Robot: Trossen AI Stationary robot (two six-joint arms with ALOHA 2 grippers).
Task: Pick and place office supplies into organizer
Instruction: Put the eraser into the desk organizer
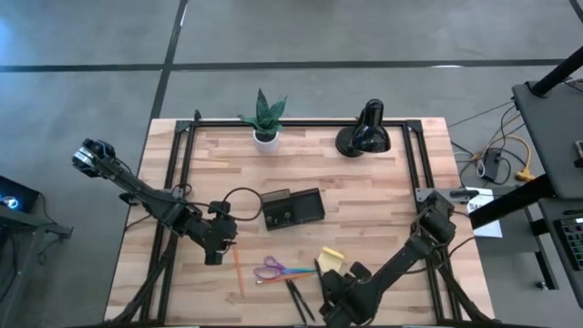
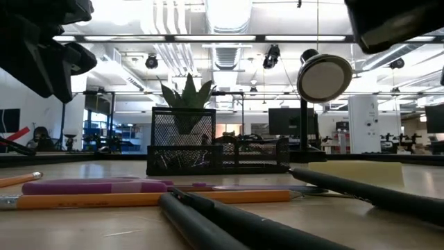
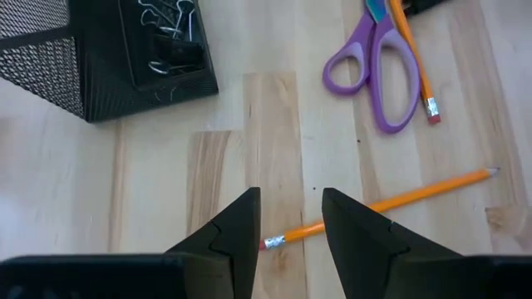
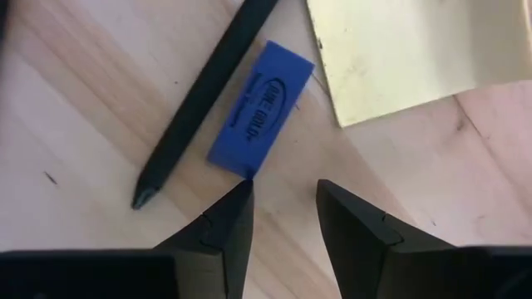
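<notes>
Here both arms are hanging over the supplies, holding nothing
Left gripper (image 3: 289, 228), jaws slightly apart, is hovering above an orange pencil (image 3: 391, 202); right gripper (image 4: 284, 218), likewise parted, above a blue eraser (image 4: 260, 110); organizer (image 1: 292, 209) is sitting mid-table

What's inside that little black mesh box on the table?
In the organizer, the low front compartment holds a heap of black binder clips with silver wire handles. The taller mesh section beside it is cut off at the picture's edge, so its contents cannot be seen.
</notes>
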